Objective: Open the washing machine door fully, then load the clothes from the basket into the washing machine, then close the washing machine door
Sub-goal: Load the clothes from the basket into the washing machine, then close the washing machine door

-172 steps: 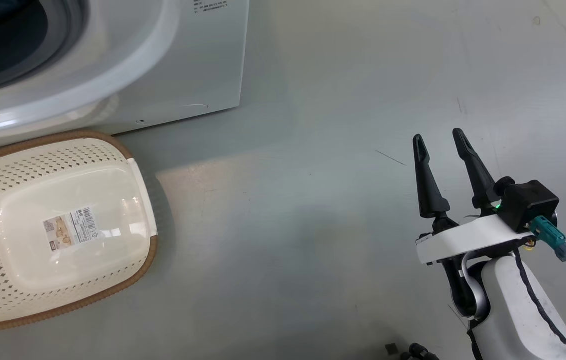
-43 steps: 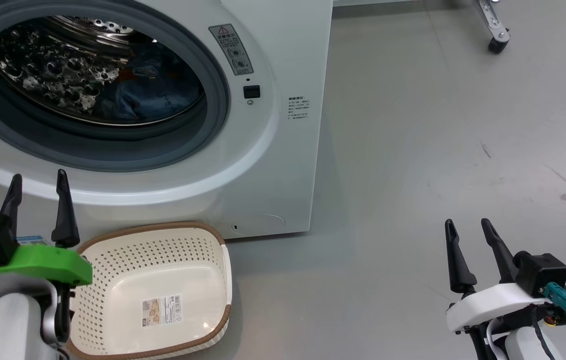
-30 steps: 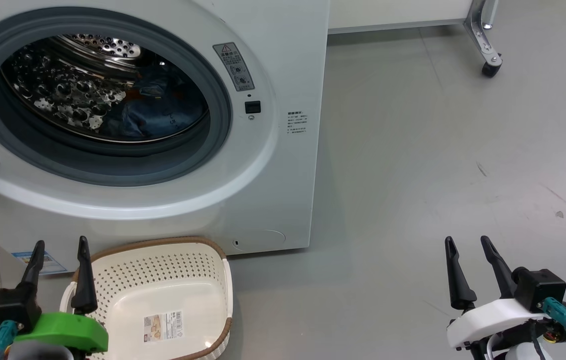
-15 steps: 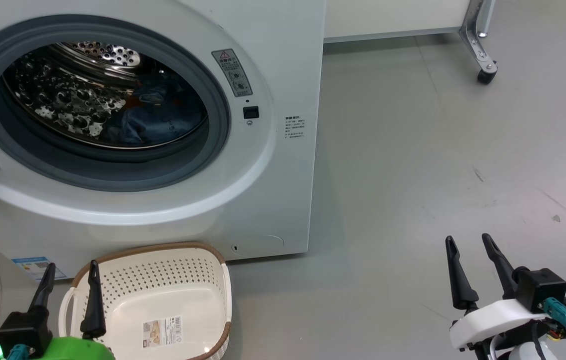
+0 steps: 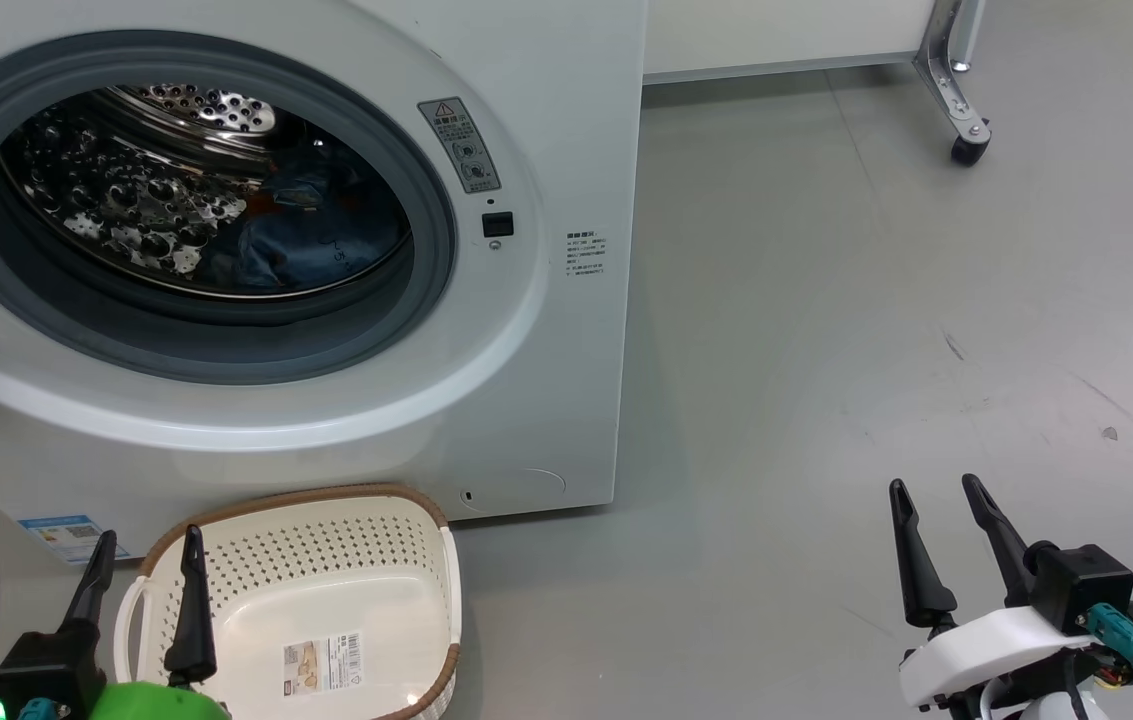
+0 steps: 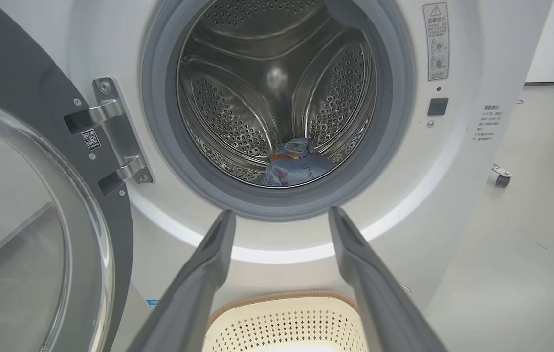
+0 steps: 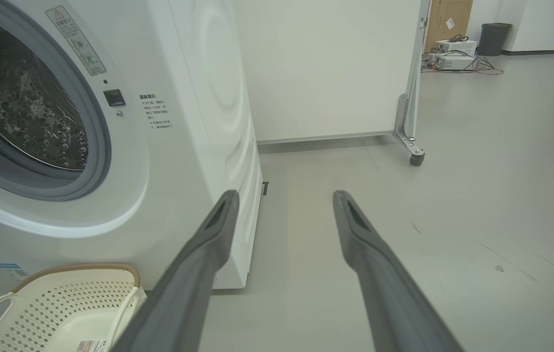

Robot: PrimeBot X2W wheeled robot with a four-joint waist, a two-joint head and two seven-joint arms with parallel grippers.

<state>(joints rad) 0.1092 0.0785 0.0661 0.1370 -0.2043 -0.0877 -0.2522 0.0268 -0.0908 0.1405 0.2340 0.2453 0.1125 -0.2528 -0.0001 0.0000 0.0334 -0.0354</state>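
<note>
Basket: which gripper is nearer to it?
Left. The left gripper is right by the basket's left handle; the right gripper is well off to its right, over bare floor.

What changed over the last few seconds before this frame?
The head camera tilted up from the basket to the washing machine, so most of the shift is the camera's. The left gripper drew back and up from the machine, open and empty. Unchanged: right gripper open and idle, basket empty, clothes in the drum, door swung open.
</note>
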